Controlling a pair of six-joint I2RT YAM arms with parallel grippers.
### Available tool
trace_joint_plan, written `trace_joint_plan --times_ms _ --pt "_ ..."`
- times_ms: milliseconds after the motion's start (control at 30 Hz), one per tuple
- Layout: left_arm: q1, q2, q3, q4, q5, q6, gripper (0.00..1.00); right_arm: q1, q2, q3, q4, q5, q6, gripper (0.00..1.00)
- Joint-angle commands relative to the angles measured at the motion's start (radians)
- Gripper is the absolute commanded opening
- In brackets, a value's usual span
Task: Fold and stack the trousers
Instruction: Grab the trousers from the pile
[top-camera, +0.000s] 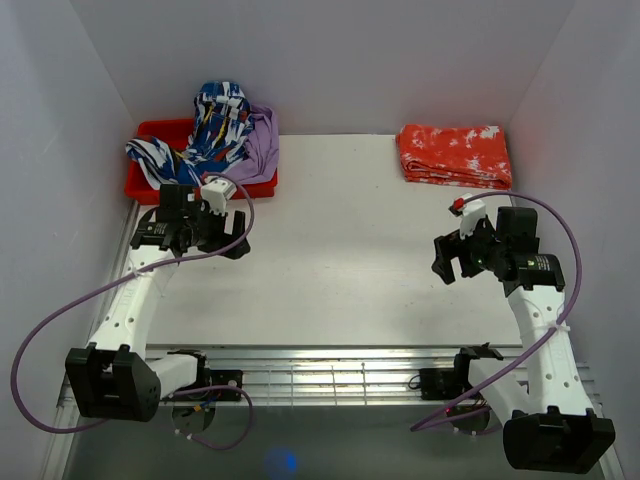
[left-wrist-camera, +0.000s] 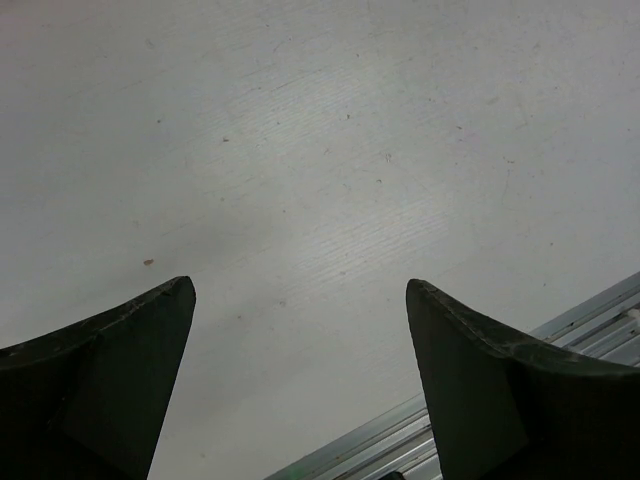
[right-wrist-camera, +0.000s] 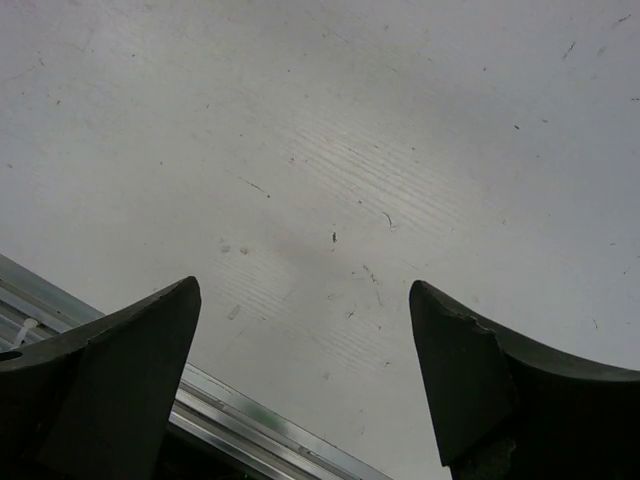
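Observation:
The trousers, in a blue, white and black streaked print, lie bunched in a red bin at the table's back left, heaped up over its rim. My left gripper is open and empty just in front of the bin, over the bare table. In the left wrist view its fingers stand wide apart above the white surface. My right gripper is open and empty at the right side of the table. In the right wrist view its fingers are spread above the table.
A plain lilac garment lies in the bin beside the trousers. A folded orange-red garment with white splotches sits at the back right. White walls close in three sides. A metal rail runs along the near edge.

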Motion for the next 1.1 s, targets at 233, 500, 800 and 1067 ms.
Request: trace_joint_plan --times_ms 233,500,800,1067 --pt "0.018 0.216 0.435 0.067 -0.057 -0.103 0.98 -0.005 0.08 0.027 0.091 -0.048 0.046 0.9" --pt "0.099 0.704 1.052 0.004 -0.116 -0.146 0.98 -0.005 0.144 0.042 0.136 -0.068 0.087 0.9" --pt "0.219 1.005 1.192 0.23 -0.068 -0.206 0.98 -0.005 0.201 0.04 0.154 -0.068 0.103 0.9" --pt "0.221 1.181 1.189 0.323 -0.057 -0.126 0.98 -0.005 0.236 0.03 0.165 -0.071 0.12 0.9"
